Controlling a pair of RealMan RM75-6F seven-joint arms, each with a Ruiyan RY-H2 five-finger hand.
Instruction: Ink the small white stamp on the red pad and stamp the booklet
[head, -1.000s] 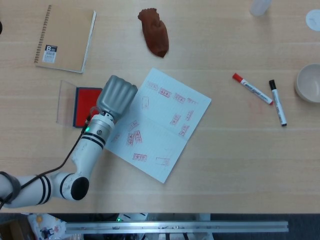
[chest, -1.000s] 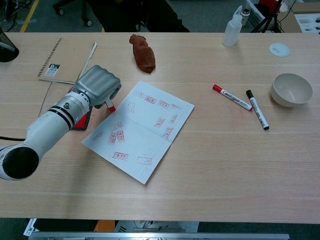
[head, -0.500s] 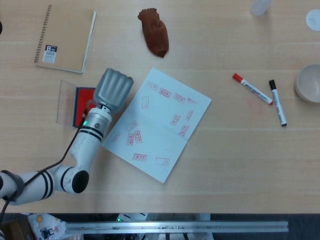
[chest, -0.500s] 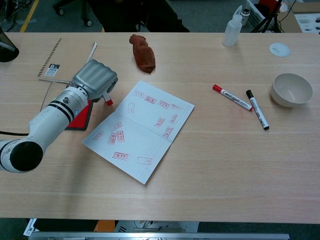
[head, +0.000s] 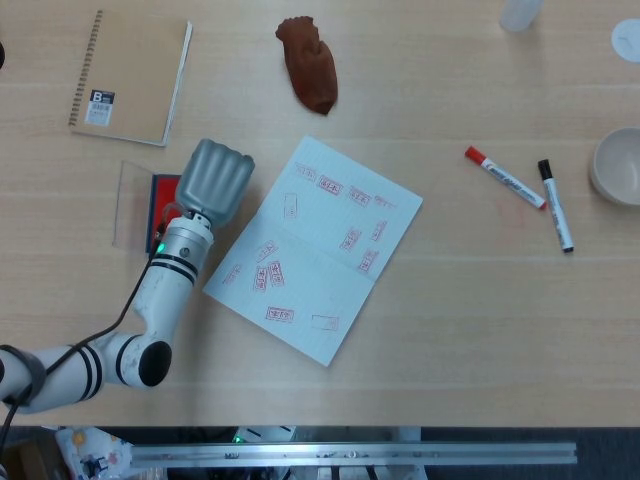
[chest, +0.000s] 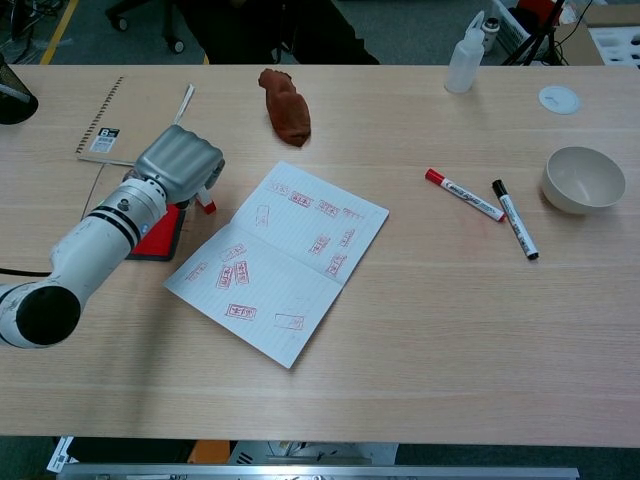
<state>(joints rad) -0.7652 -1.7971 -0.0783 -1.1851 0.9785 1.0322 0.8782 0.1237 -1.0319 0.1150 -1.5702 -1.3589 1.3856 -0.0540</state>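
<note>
Pale wood table (chest: 420, 330). Nearest, booklet (head: 315, 250) lies open, already stamped. Beyond it, left hand (head: 213, 181) curls closed around small white stamp (chest: 207, 204), low between red pad (chest: 160, 235) and booklet. Setting-down step, apparently; next: open fingers, let go of stamp. Right hand unseen.

Light wood table (chest: 420, 340), grey floor (chest: 400, 25) behind

The booklet (head: 312, 248) lies open mid-table. Just left of it the left hand (head: 212, 181) sits by the pad (chest: 160, 229), the stamp (chest: 206, 200) sticking out beneath its fingers. Behind them lies a spiral notebook (head: 130, 77); a cloth (head: 309, 64) lies behind the booklet. Well to the right, 2 markers (head: 504, 176) lie side by side, a bowl (chest: 583, 179) beyond them.
</note>
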